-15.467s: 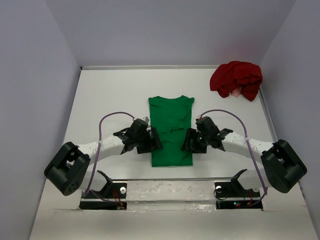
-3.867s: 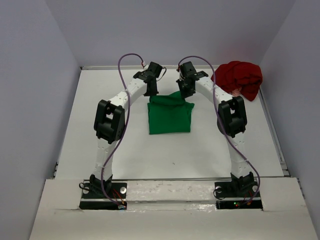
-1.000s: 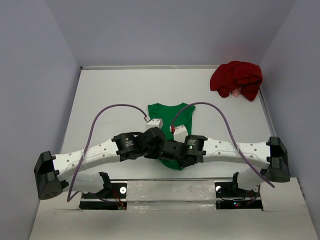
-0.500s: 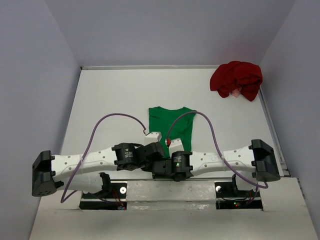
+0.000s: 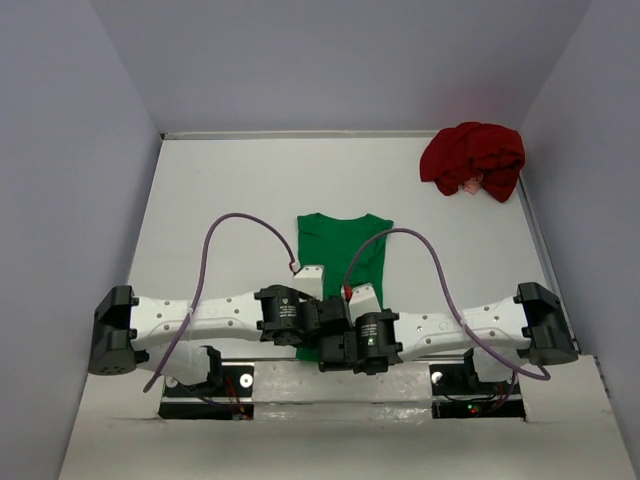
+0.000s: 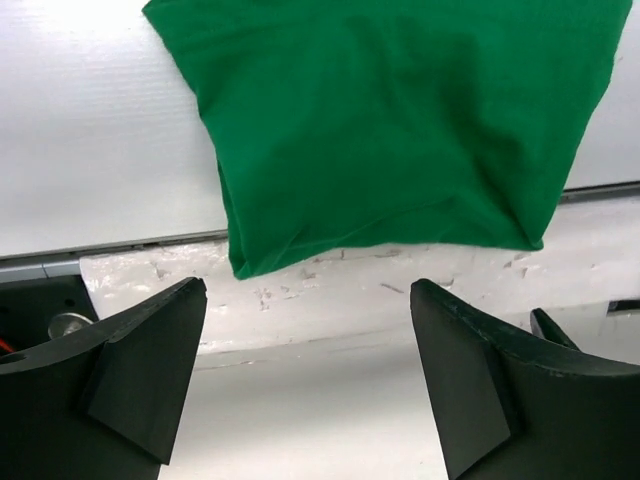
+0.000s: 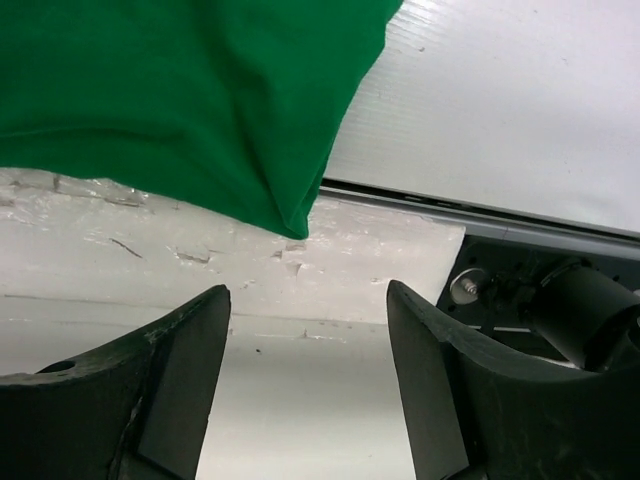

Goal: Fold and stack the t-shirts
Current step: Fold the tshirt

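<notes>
The bright green t-shirt (image 5: 340,250) lies flat and lengthwise in the middle of the table, collar end far. Its near hem hangs over the table's front edge, as the left wrist view (image 6: 390,120) and the right wrist view (image 7: 180,100) show. My left gripper (image 5: 322,322) (image 6: 310,380) and right gripper (image 5: 340,352) (image 7: 308,380) hover side by side just near of that hem. Both are open and empty. The dark red t-shirt (image 5: 473,160) is a crumpled heap at the far right corner.
A white scuffed ledge (image 6: 330,300) runs along the table's front edge, with the arms' black base mounts (image 7: 560,300) beside it. Grey walls enclose the table (image 5: 220,220) on the left, back and right.
Both grippers have drawn back toward the front edge over the last second. The green shirt's near hem lies over the edge.
</notes>
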You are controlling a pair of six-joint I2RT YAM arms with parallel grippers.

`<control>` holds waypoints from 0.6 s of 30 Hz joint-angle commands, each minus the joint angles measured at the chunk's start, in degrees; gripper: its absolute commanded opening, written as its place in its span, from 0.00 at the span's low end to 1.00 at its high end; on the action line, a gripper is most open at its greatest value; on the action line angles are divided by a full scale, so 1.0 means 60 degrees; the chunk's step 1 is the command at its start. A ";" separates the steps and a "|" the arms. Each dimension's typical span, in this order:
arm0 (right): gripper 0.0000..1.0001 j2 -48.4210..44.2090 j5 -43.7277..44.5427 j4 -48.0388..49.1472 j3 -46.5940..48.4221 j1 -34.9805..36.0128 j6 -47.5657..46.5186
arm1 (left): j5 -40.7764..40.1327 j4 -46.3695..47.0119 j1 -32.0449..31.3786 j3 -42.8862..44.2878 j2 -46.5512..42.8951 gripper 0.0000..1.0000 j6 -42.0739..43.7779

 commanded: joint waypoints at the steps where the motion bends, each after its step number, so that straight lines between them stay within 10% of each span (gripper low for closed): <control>1: 0.68 -0.0755 0.0204 0.2017 -0.0720 -0.1620 -0.0677 | -0.1574 -0.0001 -0.0588 0.0412 0.0339 0.93 -0.1058; 9: 0.52 -0.2090 -0.0676 0.4188 -0.2157 -0.3144 -0.2714 | -0.0405 0.3369 0.2032 -0.1769 -0.1918 0.82 0.1064; 18: 0.50 -0.2208 -0.1438 0.4877 -0.2231 -0.4273 -0.3990 | 0.0328 0.3706 0.3968 -0.1669 -0.1087 0.38 0.2909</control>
